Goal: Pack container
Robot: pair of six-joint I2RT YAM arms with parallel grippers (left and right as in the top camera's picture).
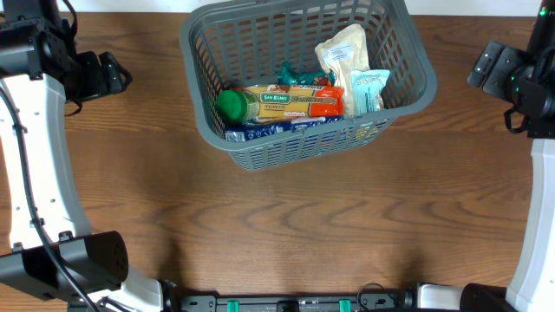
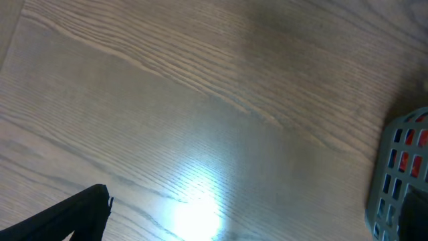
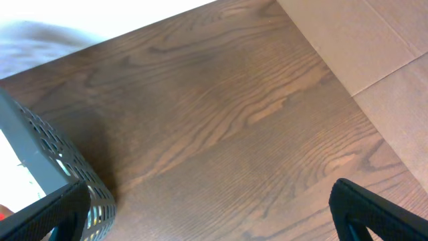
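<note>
Sitting at the upper centre of the overhead frame, the container (image 1: 295, 149) is carrying a pasta packet (image 1: 286, 101) and pale bags (image 1: 344, 52); the left gripper (image 2: 257, 201) and right gripper (image 3: 208, 191) are hovering over bare table (image 1: 286, 225), both spread wide, gripping nothing

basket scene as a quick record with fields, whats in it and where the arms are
basket: dark grey, slotted walls, on the far middle of the wooden table
contents: pasta box lying across; green cap at its left end; pale bag and white packet on the right
left gripper: open, empty, left of the basket
right gripper: open, empty, right of the basket
</note>
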